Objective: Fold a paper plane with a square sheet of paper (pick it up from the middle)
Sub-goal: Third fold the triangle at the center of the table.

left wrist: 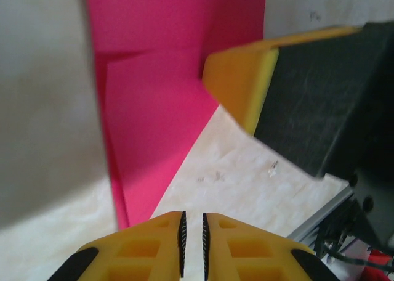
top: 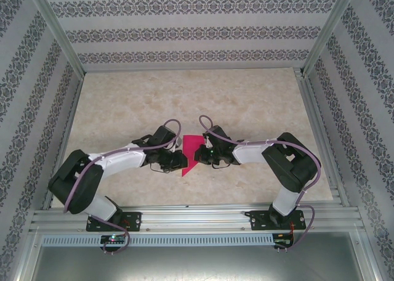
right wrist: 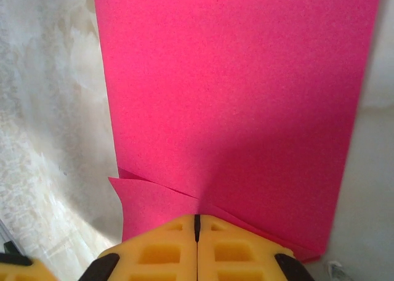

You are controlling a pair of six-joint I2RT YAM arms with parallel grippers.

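The part-folded magenta sheet of paper [top: 189,150] lies on the table [top: 123,102] centrally towards its near edge, long axis near-to-far, tip nearward, with the clenched right pincer [right wrist: 197,222] touching its right edge and the almost clenched, empty left pincer [left wrist: 192,232] just beside the tip.

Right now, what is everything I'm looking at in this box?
paper: one, bright pink, partly folded, flat on the table's middle, between the two grippers
table: one, beige marbled, filling the floor of the booth
walls: three, white with dark patterned stripes, at the back and both sides
rails: silver metal, along the table's near edge, carrying both arm bases
left arm: one, black and white, reaching in from the near left
right arm: one, black and white, reaching in from the near right
left gripper: one, yellow fingers, at the paper's left edge
right gripper: one, yellow fingers, shut, over the paper's right edge
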